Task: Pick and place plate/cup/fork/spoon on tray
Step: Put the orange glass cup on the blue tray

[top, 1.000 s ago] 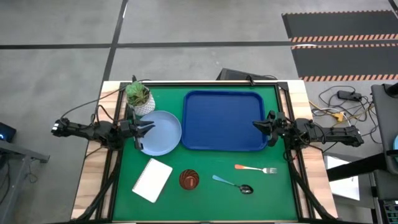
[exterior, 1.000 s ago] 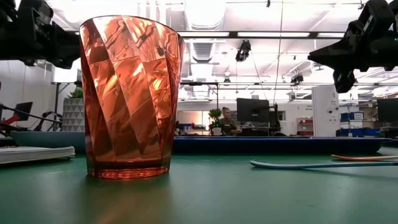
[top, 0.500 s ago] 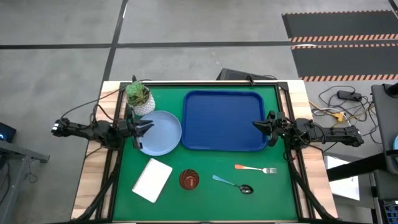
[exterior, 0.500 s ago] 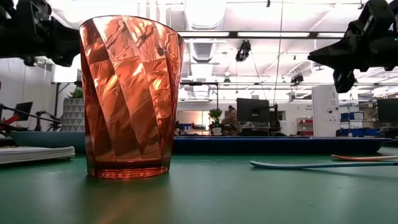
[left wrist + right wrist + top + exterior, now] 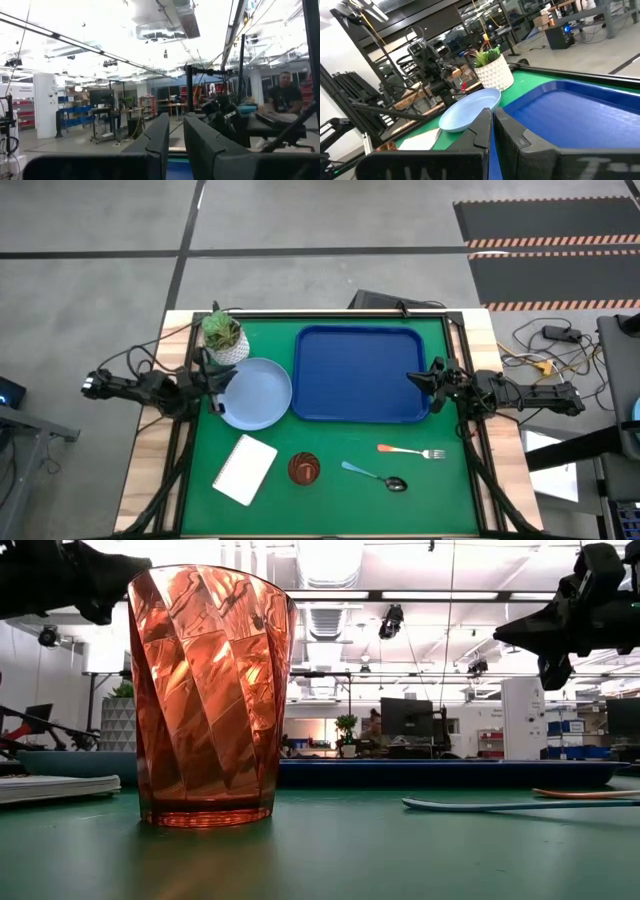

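Nothing is on the tray (image 5: 362, 408) yet: its dark-blue floor, upper centre of the overhead frame, lies bare, so all four placements are left. The plate (image 5: 255, 393) rests on the green mat just left of the tray, its rim close to the tray's raised edge. The cup (image 5: 304, 468) stands lower centre, with the spoon (image 5: 372, 476) and the fork (image 5: 411, 451) lying to its right, below the tray. The left gripper (image 5: 213, 387) hangs at the plate's left rim with a narrow gap between its fingers, holding nothing. The right gripper (image 5: 415, 379), shut and empty, sits over the tray's right edge. The plant pot (image 5: 226, 337) just above the plate and the notepad (image 5: 245, 469) below it crowd the left arm, while the mat around the cutlery lies open
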`<state>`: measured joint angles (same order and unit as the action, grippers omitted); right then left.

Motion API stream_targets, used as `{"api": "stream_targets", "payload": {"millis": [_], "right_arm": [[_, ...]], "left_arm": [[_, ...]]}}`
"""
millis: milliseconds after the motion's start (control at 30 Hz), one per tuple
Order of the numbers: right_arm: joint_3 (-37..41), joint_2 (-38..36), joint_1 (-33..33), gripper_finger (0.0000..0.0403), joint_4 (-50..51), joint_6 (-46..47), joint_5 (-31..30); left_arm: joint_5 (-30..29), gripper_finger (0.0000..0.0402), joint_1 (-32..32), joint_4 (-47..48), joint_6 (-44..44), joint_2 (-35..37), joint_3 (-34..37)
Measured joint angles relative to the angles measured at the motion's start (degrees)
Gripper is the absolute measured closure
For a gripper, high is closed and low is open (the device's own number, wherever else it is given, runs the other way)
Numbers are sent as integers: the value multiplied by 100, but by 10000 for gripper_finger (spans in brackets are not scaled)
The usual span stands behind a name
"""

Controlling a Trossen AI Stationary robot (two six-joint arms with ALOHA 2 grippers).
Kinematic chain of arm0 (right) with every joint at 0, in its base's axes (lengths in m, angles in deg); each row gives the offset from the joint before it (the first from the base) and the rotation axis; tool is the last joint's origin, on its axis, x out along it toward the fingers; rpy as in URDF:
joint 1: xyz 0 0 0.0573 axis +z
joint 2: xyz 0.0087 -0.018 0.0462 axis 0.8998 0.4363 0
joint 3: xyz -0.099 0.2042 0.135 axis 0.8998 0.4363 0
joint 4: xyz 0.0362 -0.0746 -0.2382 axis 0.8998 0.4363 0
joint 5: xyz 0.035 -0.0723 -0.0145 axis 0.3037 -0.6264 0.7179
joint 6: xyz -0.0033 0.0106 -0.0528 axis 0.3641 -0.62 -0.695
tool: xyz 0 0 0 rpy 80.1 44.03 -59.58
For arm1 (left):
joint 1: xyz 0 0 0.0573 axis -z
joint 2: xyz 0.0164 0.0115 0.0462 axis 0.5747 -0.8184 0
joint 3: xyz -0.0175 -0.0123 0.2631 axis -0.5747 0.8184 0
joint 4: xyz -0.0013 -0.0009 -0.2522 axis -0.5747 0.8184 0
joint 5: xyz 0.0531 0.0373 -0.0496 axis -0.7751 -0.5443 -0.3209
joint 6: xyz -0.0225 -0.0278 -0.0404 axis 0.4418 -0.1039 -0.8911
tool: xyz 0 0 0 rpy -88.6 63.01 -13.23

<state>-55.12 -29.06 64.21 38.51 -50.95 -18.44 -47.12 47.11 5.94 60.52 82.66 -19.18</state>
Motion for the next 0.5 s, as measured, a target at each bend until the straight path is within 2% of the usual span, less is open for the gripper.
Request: {"api": "stream_targets", "payload": {"millis": [100,200,333,500], "right_arm": [[8,51,15,394,-4,110,38],[24,181,15,394,-87,345,-1],[35,461,15,394,-458,1293,-180],[35,1125,52,394,-1443,1119,-286]], "left_arm": [[1,362,0,-165,94,0,0],[2,362,-2,-723,434,-13,0],[0,362,-2,-955,1003,-15,-49],[1,362,-2,-1057,1559,-17,-96]]}}
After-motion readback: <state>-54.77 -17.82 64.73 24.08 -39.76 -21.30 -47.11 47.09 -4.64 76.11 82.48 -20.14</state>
